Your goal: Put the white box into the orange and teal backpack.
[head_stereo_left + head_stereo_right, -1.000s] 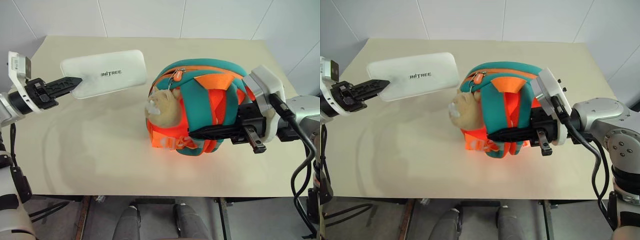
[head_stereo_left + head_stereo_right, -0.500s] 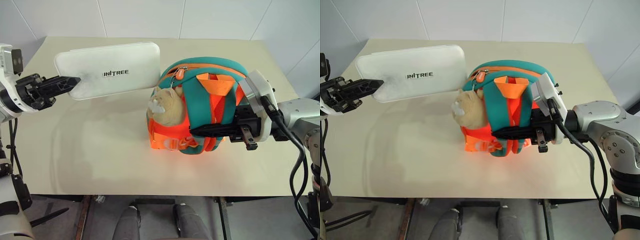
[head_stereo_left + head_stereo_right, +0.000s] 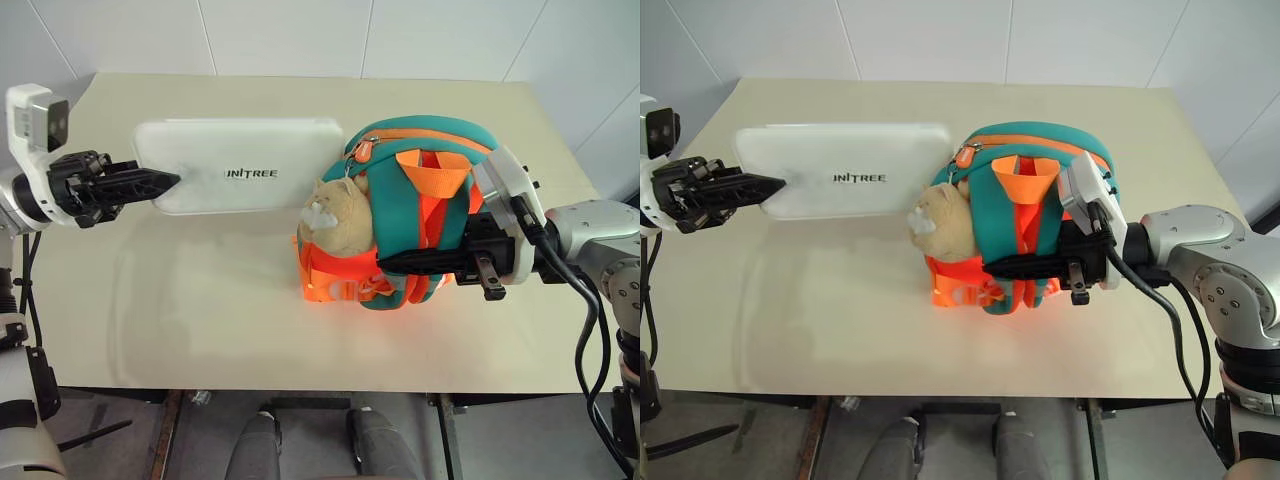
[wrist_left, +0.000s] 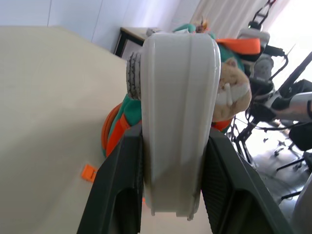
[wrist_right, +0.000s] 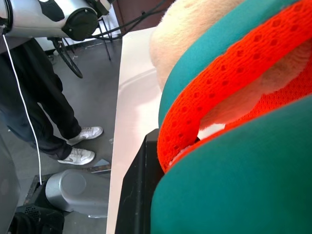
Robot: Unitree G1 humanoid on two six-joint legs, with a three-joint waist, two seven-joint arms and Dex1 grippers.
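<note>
while the white box [image 3: 243, 178] is held level above the counter [image 3: 200, 300] by one short end, that end is clamped between the two black fingers of the left claw [image 3: 165, 182], as seen up close in the left wrist view. the far end of the box is brought right up to the top of the orange and teal backpack [image 3: 420, 225], beside its zip and above the tan plush toy [image 3: 337, 215]. the backpack is kept upright on the counter by the right claw [image 3: 392, 265], which is closed almost fully on a teal strap [image 5: 234, 190].
</note>
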